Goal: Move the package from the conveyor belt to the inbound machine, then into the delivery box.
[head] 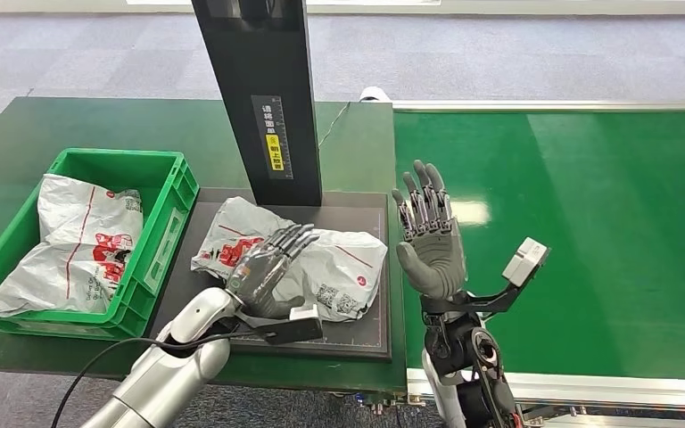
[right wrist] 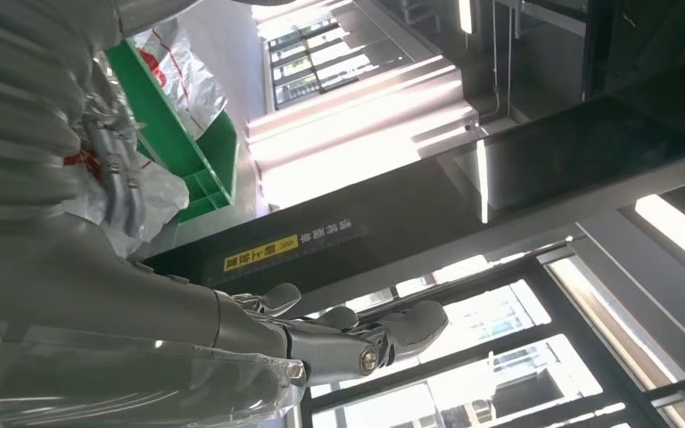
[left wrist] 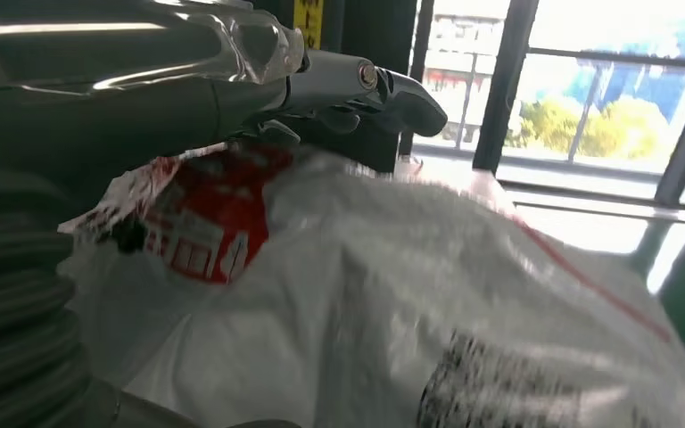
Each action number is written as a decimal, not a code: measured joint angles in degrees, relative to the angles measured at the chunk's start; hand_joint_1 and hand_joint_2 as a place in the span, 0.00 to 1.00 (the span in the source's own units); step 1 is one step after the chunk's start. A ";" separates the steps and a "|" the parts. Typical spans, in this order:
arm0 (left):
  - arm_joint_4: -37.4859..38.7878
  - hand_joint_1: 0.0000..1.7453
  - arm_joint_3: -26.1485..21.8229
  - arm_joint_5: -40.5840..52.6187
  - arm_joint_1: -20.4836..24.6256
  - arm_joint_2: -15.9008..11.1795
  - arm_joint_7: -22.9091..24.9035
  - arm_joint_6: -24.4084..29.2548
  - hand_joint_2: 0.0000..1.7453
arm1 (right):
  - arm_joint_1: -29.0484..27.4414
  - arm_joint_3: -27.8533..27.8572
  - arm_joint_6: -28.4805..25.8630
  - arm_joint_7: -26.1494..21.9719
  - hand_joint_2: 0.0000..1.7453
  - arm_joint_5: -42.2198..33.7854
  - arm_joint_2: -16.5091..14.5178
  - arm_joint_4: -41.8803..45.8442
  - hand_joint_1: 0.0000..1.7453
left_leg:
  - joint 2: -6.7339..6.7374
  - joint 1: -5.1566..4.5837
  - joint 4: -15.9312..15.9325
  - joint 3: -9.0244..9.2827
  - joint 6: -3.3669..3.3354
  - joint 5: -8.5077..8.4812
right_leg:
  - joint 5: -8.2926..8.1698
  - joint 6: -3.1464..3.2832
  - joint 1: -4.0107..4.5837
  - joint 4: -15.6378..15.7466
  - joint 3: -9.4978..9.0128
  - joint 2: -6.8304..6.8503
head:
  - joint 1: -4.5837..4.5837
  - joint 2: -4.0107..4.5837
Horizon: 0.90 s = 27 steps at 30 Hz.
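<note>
A grey plastic package [head: 339, 263] with red print lies on the black platform [head: 370, 332] of the inbound machine, at the foot of its dark column [head: 263, 89]. My left hand [head: 268, 266] is moving over the package's left part, fingers stretched out flat over the top. The left wrist view shows the fingers [left wrist: 339, 85] lying straight above the crinkled package [left wrist: 392, 294]. My right hand [head: 428, 241] is raised upright beside the platform's right edge, palm showing and fingers spread, holding nothing. The right wrist view shows its fingers [right wrist: 321, 334] extended in the air.
A green delivery crate [head: 165, 227] stands left of the platform with another grey package [head: 85, 241] inside. The green conveyor belt [head: 589, 232] runs to the right. The column rises over the back of the platform.
</note>
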<state>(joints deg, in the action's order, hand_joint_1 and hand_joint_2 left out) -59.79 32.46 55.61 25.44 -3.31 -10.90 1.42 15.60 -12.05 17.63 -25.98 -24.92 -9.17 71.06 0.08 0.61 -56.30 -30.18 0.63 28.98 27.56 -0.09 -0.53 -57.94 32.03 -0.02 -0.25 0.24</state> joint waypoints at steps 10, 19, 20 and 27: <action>2.69 0.00 5.54 -5.10 3.82 -5.11 -0.08 -5.34 1.00 | -1.14 0.97 -0.47 -0.06 1.00 -0.02 0.39 -0.03 0.00 | 0.00 0.00 0.00 0.00 0.01 -0.02 | -0.01 0.00 0.00 -0.01 -0.01 0.00 | -0.01 0.00; 6.02 1.00 7.58 -6.11 7.82 -6.21 0.09 -4.70 1.00 | -1.72 1.17 -0.86 0.29 1.00 -0.26 0.53 0.10 0.00 | -0.01 0.00 0.00 0.00 0.01 -0.02 | -0.01 0.00 0.00 -0.01 -0.01 0.01 | -0.01 0.00; 6.21 1.00 7.67 -6.53 8.02 -6.18 0.05 -4.04 1.00 | -1.87 1.17 -0.88 0.29 1.00 -0.26 0.55 0.10 0.00 | -0.01 0.00 0.00 0.00 0.01 -0.02 | -0.01 0.00 0.00 -0.01 -0.01 0.01 | -0.01 0.00; 6.17 1.00 7.68 -9.88 8.39 -6.03 -0.58 0.51 1.00 | -2.32 1.21 -1.01 0.30 1.00 -0.54 0.61 0.21 0.00 | -0.01 0.00 0.00 0.00 0.02 -0.02 | -0.01 0.00 0.00 -0.01 -0.01 0.00 | -0.01 0.00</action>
<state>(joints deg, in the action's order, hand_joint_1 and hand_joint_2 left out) -53.63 40.13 45.73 33.84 -9.34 -11.47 1.93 13.28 -10.84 16.62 -25.68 -25.46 -8.57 71.27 0.07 0.61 -56.30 -30.18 0.64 28.96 27.55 -0.09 -0.53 -57.95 32.02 -0.02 -0.25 0.24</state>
